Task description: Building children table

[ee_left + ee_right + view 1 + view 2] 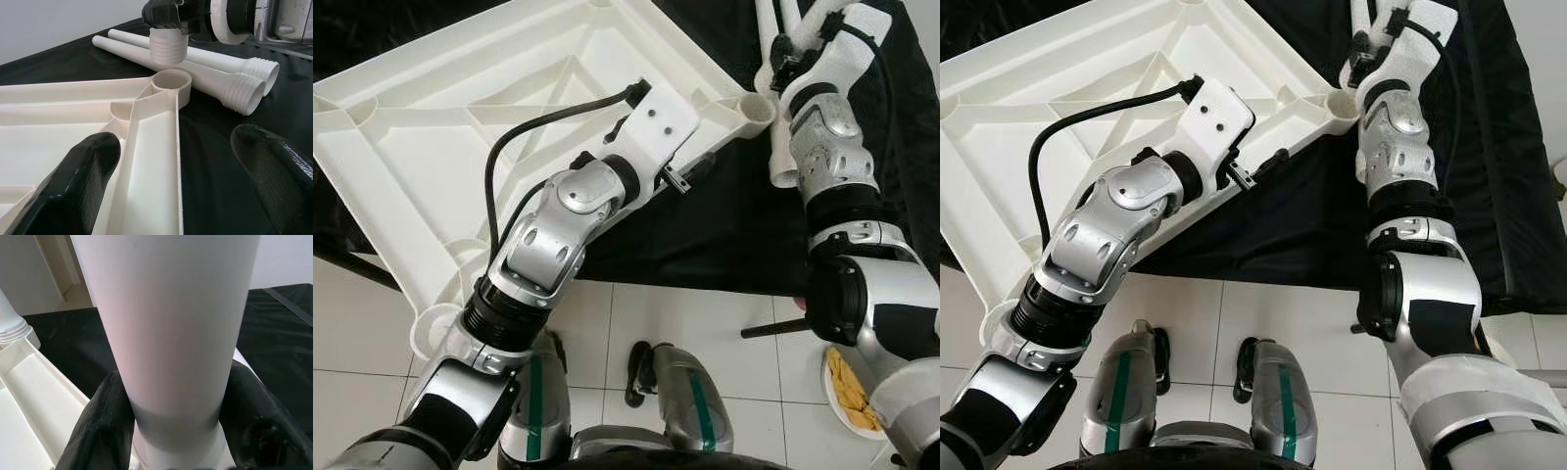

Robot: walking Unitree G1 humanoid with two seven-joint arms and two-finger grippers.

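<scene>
Over the corner hole [170, 82] of the upside-down white plastic tabletop [460, 137], my right gripper [171, 431] grips a white plastic leg [166, 323], not yet screwed in. My left gripper [178, 181] rests open at the tabletop's rim. Two more white legs [215, 73] lie waiting on the black cloth [734, 235].

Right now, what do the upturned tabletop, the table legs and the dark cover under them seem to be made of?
Tabletop: likely moulded plastic, cream-white with a soft sheen; ribs and corner sockets are cast in. Leg in the right claw: seemingly the same smooth matte white plastic, like the spare legs with moulded threads. Cover: black, faintly glossy and creased, probably thin fabric or plastic sheet.
</scene>
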